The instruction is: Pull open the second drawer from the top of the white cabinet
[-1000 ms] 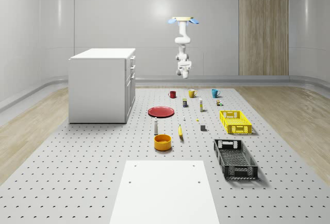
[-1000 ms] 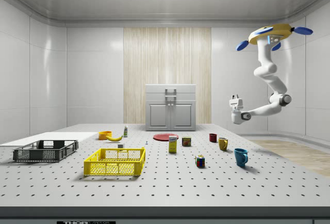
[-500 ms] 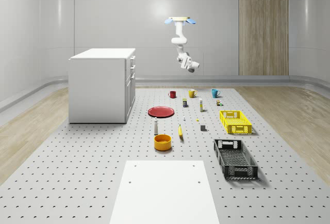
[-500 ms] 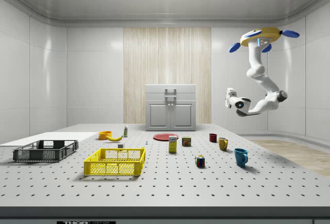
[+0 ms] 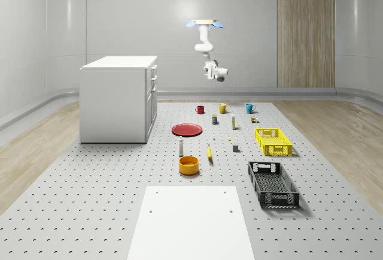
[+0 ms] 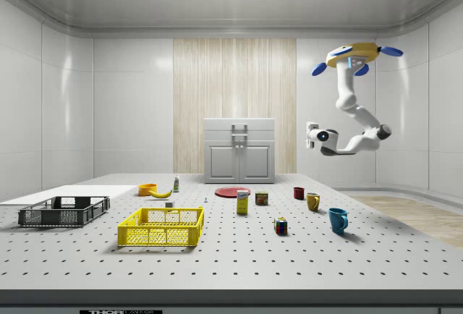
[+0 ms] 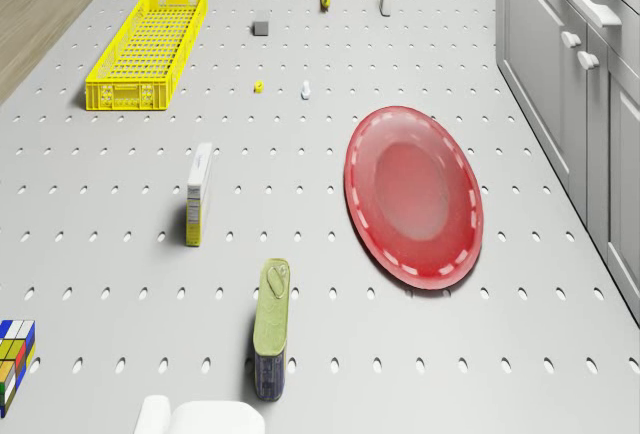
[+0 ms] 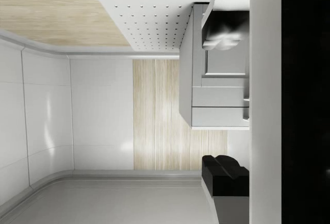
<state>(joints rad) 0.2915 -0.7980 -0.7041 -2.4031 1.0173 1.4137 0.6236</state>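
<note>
The drone (image 5: 203,23) hovers high over the far end of the table (image 5: 90,200), above the mugs, with its arm hanging down and bending towards the cabinet (image 5: 116,98), which stands on the table at the whole-scene view's left, drawers shut. The gripper (image 6: 312,134) hangs in the air well apart from the cabinet front and level with its top drawers; I cannot tell whether its fingers are spread or closed. A red plate (image 7: 413,194) lies on the table near the cabinet's foot.
</note>
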